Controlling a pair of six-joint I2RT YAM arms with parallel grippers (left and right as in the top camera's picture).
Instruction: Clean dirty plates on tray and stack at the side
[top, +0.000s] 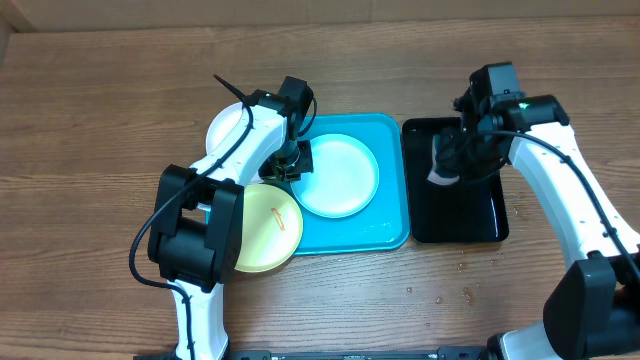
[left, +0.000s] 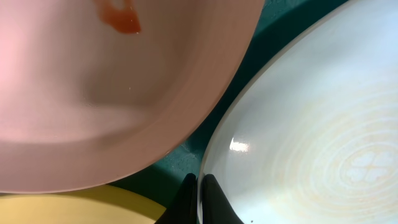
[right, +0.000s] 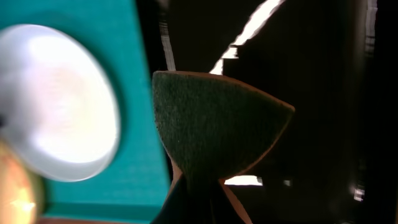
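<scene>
While my left claw (top: 290, 168) sits at the pale blue plate's (top: 338, 176) left rim on the blue tray (top: 390, 235) overhead, the right claw (top: 446, 168) hangs farther off over the black tray (top: 480, 215). Left wrist: jaws pinched shut on that rim. Right wrist: jaws clamp a green scrub pad (right: 217, 124), plate lying to its left.

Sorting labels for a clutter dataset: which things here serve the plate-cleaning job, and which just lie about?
Job: white plate, pale blue plate, yellow-green plate, turquoise tray, sponge.
Lying about: black tray, crumbs.

overhead bright, sharp | wrist views soft | glare on pale plate (left: 311, 124)
</scene>
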